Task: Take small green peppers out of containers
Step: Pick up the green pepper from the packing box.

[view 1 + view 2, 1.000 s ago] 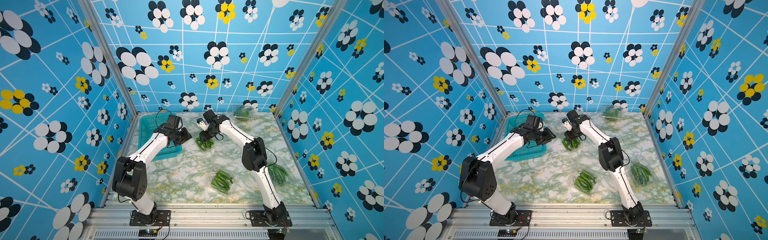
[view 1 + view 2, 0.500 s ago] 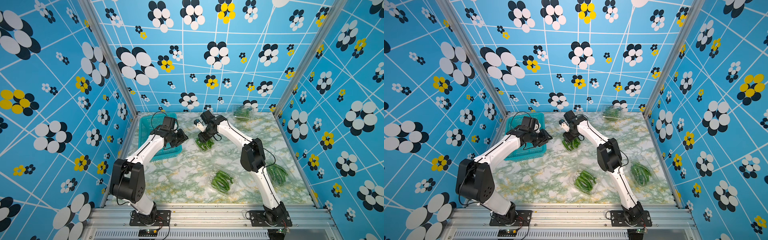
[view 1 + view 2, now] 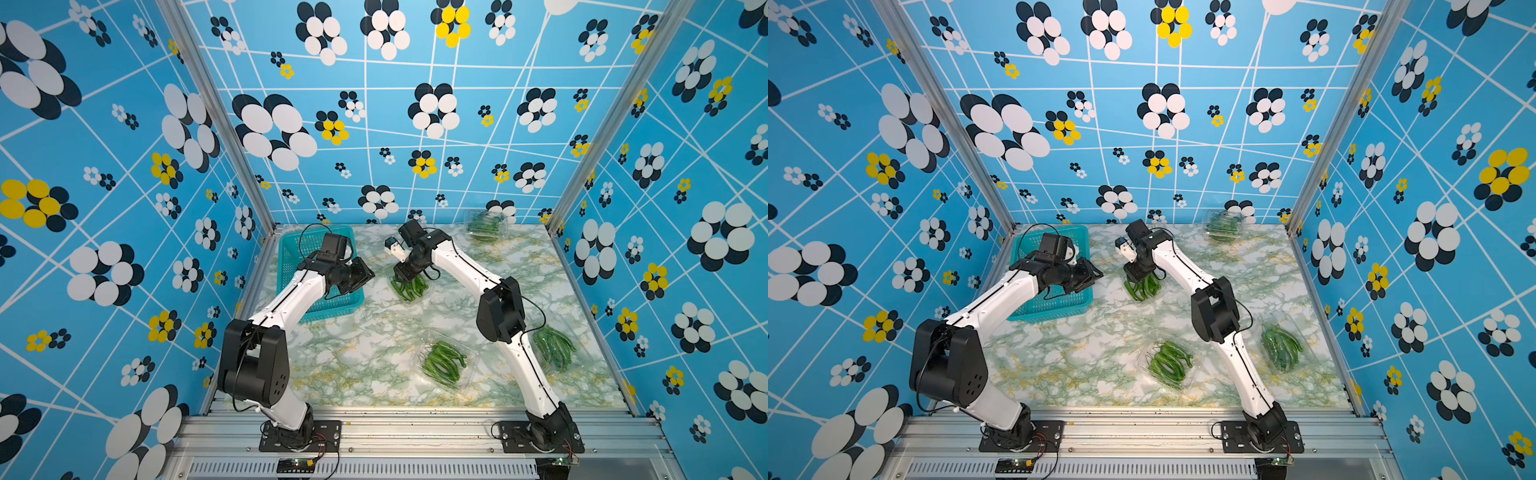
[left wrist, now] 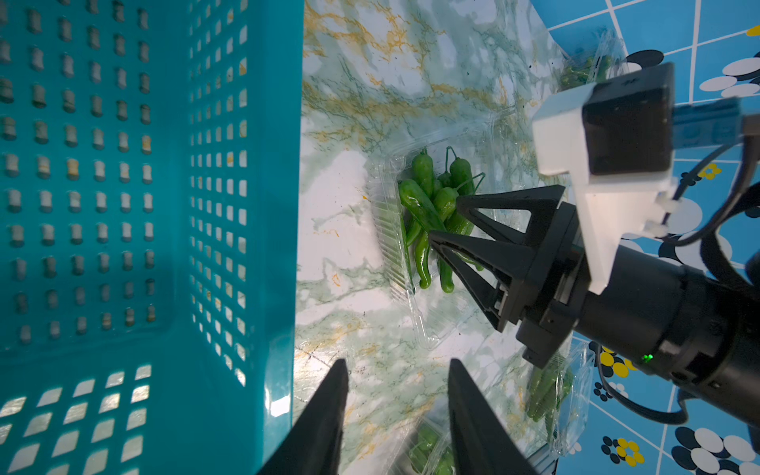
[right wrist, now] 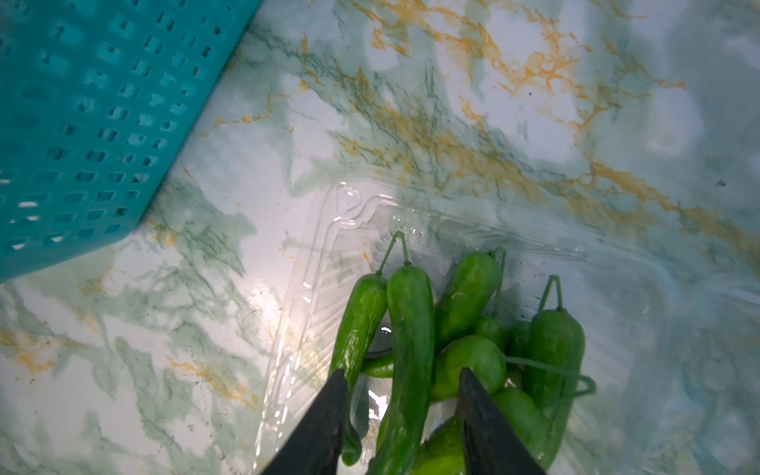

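Note:
Small green peppers lie in an open clear container mid-table, right of the basket; both top views show this bunch. My right gripper is down in the bunch. It is open, and its black fingers straddle one long pepper without pressing it. My left gripper hovers open and empty beside the basket's right wall. Further containers of peppers sit at the front middle, at the right behind my right arm and at the back right.
A teal perforated basket stands at the back left under my left arm, with nothing showing inside it. Blue flowered walls close the marble table on three sides. An aluminium rail with both arm bases runs along the front.
My right arm has shifted slightly left over the open container and its jaws have narrowed around the pepper. The left arm has also shifted slightly left.

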Controlling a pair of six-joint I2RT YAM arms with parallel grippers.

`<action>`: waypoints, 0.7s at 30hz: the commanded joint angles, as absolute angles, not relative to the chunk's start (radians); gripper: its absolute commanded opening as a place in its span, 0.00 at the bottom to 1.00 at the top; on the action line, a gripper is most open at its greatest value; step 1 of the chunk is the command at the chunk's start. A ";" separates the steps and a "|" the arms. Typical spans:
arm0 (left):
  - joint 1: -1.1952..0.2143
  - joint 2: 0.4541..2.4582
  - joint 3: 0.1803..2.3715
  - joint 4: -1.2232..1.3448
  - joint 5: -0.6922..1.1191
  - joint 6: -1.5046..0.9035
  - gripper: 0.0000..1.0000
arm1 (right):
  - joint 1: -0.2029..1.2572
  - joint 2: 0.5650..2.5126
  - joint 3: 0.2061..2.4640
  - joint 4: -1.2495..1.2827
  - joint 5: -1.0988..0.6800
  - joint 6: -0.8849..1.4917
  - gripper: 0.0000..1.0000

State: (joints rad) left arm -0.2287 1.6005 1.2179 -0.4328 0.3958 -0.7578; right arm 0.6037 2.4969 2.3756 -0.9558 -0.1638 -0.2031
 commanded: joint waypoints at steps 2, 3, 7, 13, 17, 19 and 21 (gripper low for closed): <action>-0.211 1.566 1.191 -0.417 0.418 -0.744 0.42 | 0.616 2.536 2.406 -0.996 -0.183 -0.218 0.46; -0.209 1.566 1.189 -0.413 0.422 -0.745 0.42 | 0.616 2.540 2.408 -0.997 -0.184 -0.218 0.46; -0.199 1.560 1.179 -0.406 0.428 -0.749 0.42 | 0.618 2.550 2.410 -1.001 -0.181 -0.218 0.45; -0.193 1.560 1.173 -0.397 0.436 -0.750 0.42 | 0.619 2.562 2.410 -1.013 -0.181 -0.225 0.42; -0.192 1.559 1.167 -0.388 0.442 -0.754 0.42 | 0.621 2.564 2.409 -1.019 -0.187 -0.228 0.39; -0.190 1.560 1.164 -0.384 0.445 -0.755 0.42 | 0.622 2.566 2.409 -1.028 -0.196 -0.231 0.39; -0.189 1.561 1.162 -0.382 0.446 -0.757 0.42 | 0.624 2.563 2.401 -1.033 -0.197 -0.232 0.38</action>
